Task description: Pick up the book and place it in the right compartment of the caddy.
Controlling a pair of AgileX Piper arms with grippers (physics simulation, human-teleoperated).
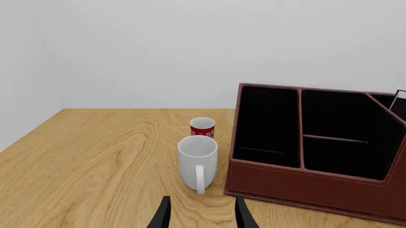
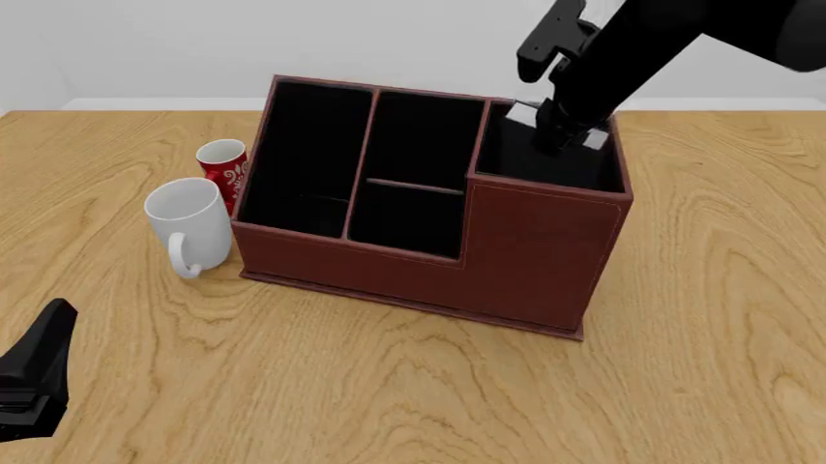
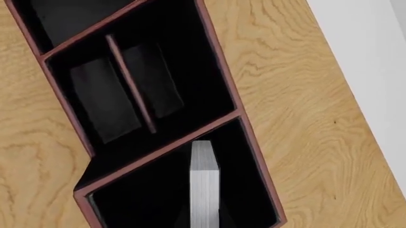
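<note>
The reddish-brown caddy (image 2: 516, 251) stands mid-table. My right gripper (image 2: 562, 135) reaches down from above into the mouth of the right compartment (image 2: 510, 157), shut on the book. In the front view only small grey-white bits of the book (image 2: 594, 139) show beside the fingers. In the right wrist view the book's white page edge (image 3: 204, 190) stands upright inside the right compartment (image 3: 140, 199), apart from its walls. My left gripper (image 1: 203, 216) is open and empty, low over the table near the front left, short of the mug.
A white mug (image 2: 188, 217) stands just left of the caddy, with a red-and-white cup (image 2: 222, 164) behind it. Both show in the left wrist view, mug (image 1: 197, 156) and cup (image 1: 202, 127), next to the caddy (image 1: 304, 183). The long narrow and middle sections hold nothing.
</note>
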